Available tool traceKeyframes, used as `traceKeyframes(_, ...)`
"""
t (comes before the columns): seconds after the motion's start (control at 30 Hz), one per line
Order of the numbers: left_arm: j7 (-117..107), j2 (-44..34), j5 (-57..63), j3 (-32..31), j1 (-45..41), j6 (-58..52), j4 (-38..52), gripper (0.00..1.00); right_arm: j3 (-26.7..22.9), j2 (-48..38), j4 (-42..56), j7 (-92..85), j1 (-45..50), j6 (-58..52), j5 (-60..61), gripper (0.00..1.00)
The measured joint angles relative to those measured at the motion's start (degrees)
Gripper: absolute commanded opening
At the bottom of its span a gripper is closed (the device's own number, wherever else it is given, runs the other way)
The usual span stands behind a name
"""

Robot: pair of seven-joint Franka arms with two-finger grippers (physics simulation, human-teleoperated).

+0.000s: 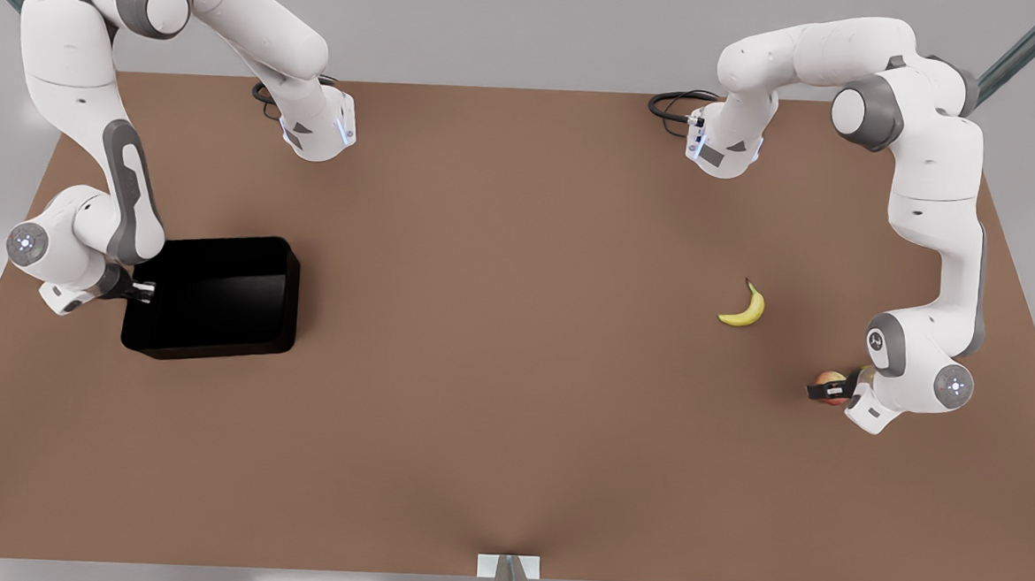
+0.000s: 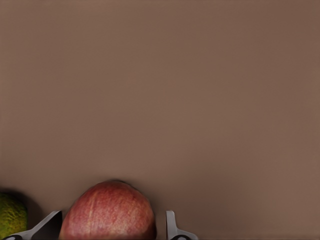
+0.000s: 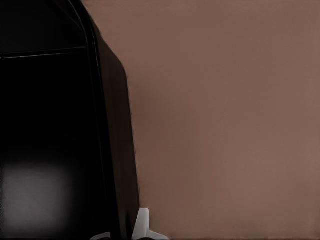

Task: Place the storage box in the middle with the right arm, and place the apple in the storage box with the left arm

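Already the right hand (image 1: 147, 290) pinches, apparently, the glossy black rectangular storage box (image 1: 216, 297) wall near the table's (image 1: 508, 467) left edge; the left hand (image 1: 834, 392), fingers spread, brackets the red-pink apple (image 2: 109, 212) near the opposite edge

The storage box (image 1: 216, 297) sits on the table (image 1: 508, 467) at the front view's left. Banana (image 1: 744, 308) and apple (image 1: 830, 383) lie well apart from it at the right, with a citrus fruit (image 2: 11, 215) just beside the apple.
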Motion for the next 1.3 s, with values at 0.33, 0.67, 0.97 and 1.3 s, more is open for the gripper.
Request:
traceKeyframes(0.33, 0.0, 0.1, 0.1, 0.0, 0.0, 0.1, -0.1, 0.76, 20.1, -1.0, 11.6, 16.3, -4.0, -19.8, 0.7, 0.21)
traceKeyframes(0.67, 0.0, 0.4, 0.1, 0.0, -0.3, 0.2, 0.0, 0.76, 25.8, 3.7, 17.6, 46.2, 22.0, -16.7, 7.9, 0.21)
traceKeyframes(0.97, -0.3, -0.7, 0.3, 0.0, -0.3, -1.0, -0.4, 0.77, 22.3, 20.2, 34.9, 57.3, 40.8, -14.1, 7.9, 0.21)
traceKeyframes(1.3, -22.8, -13.7, -2.2, -0.1, -19.7, -9.7, -0.1, 0.78, 21.5, 10.2, 31.9, 53.3, 32.8, -21.3, 8.1, 1.00)
